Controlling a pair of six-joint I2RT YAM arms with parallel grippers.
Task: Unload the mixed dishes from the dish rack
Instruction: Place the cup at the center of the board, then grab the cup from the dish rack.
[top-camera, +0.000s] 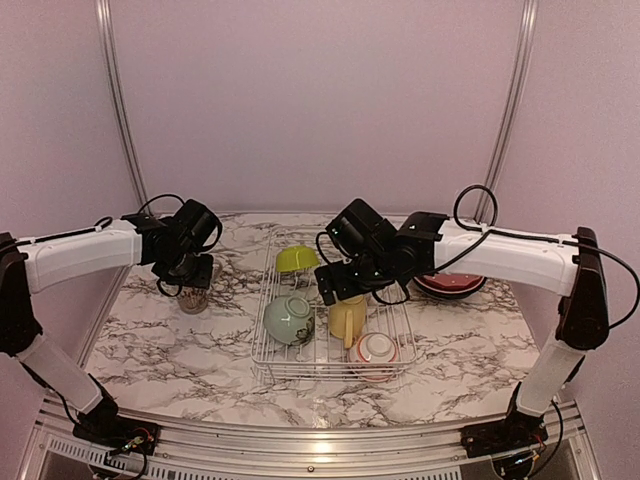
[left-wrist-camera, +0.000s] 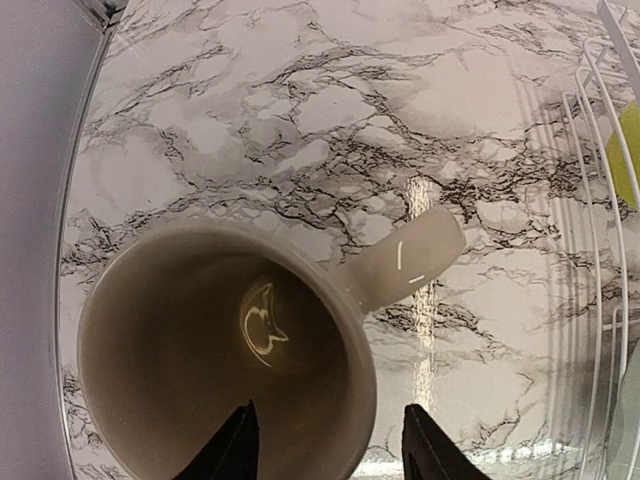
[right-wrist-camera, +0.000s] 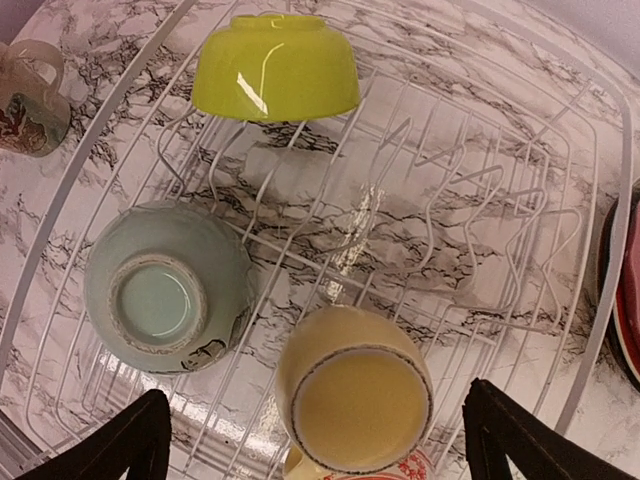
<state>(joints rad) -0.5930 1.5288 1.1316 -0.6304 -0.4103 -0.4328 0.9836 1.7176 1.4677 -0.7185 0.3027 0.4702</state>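
Yellow mug (right-wrist-camera: 355, 400) stood upside down in the dish rack (right-wrist-camera: 600, 200), straight beneath the right claw (right-wrist-camera: 317, 400).
That claw hung spread wide, with fingers at the mug's 3 and 9 o'clock, so a plain descent looked enough. The pale-green bowl (right-wrist-camera: 165, 290) crowded in at 10 o'clock and the rack's rim was open at 3. The left claw (left-wrist-camera: 325, 440), farther off, stood parted astride the rim of the cream mug (left-wrist-camera: 200, 300), which sat upright on the surface (left-wrist-camera: 300, 120) at the rack's 9 o'clock.

left arm (top-camera: 80, 255), beside the dish rack (top-camera: 256, 352): white shells, black joints | right arm (top-camera: 510, 255), opposite side: same, looped black cable (top-camera: 476, 186) | fingers (right-wrist-camera: 120, 445): black
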